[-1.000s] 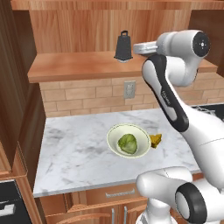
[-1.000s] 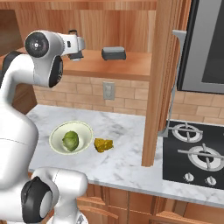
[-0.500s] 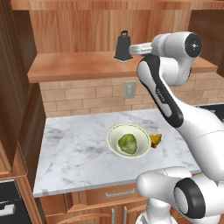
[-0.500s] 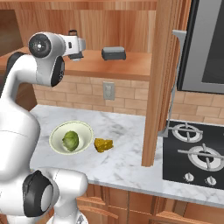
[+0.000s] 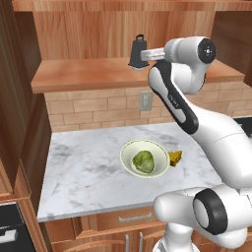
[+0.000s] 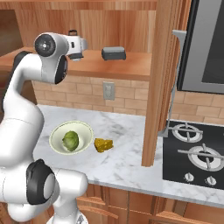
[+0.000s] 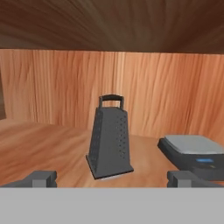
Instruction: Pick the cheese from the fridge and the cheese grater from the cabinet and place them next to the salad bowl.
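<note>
The dark grey cheese grater (image 7: 109,138) stands upright on the wooden cabinet shelf (image 5: 83,74), loop handle up. My gripper (image 7: 113,179) is open, its fingertips (image 7: 41,178) spread wide on either side, just short of the grater and not touching it. From the left base view the gripper (image 5: 146,54) reaches in level from the right, right beside the grater (image 5: 137,51). On the marble counter below, the salad bowl (image 5: 129,150) holds a lettuce head (image 5: 143,161), and the cheese (image 5: 174,157) wedge lies against the bowl's right side. The fridge is out of view.
A flat dark scale (image 7: 194,153) sits on the shelf right of the grater (image 6: 73,33), also seen as the scale (image 6: 113,54). A wooden cabinet side panel (image 6: 159,78) comes down to the counter (image 6: 127,131). A gas stove (image 6: 197,153) lies further right.
The hand has moved along the shelf toward the grater, closing the gap. The grater, bowl and cheese have not moved.
</note>
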Robot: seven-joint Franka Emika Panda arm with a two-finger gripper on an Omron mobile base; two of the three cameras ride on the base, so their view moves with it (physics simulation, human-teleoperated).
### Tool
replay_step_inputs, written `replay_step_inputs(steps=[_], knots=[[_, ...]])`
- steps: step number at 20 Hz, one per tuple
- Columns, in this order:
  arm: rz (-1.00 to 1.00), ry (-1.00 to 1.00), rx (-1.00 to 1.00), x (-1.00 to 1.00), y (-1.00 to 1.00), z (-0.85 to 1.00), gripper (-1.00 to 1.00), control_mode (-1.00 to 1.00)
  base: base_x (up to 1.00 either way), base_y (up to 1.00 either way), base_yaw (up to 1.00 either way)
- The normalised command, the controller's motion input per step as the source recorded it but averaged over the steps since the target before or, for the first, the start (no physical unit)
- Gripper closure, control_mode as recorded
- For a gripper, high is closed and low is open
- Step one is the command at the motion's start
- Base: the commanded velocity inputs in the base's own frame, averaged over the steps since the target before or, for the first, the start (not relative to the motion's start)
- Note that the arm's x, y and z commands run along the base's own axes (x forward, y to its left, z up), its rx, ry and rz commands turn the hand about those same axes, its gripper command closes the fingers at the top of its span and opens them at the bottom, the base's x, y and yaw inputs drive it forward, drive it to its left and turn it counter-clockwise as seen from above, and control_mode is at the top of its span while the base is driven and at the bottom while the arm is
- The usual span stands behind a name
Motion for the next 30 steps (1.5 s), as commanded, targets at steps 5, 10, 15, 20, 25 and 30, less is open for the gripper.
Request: replay_step_inputs(steps=[5,10,15,20,25,30], knots=[[0.00,0.00,0.00,0.25,0.00,-0.08,-1.00,-1.00,0.00,0.00,0.00],[0.00,0.00,0.00,0.18,0.00,-0.01,-1.00,-1.00,0.00,0.00,0.00],[0.00,0.00,0.00,0.18,0.00,0.00,-1.00,-1.00,0.00,0.00,0.00],[0.00,0.00,0.00,0.19,0.04,0.00,-1.00,-1.00,0.00,0.00,0.00],[0.00,0.00,0.00,0.28,0.13,0.00,-1.00,-1.00,0.00,0.00,0.00],[0.00,0.00,0.00,0.27,0.04,0.00,-1.00,-1.00,0.00,0.00,0.00]])
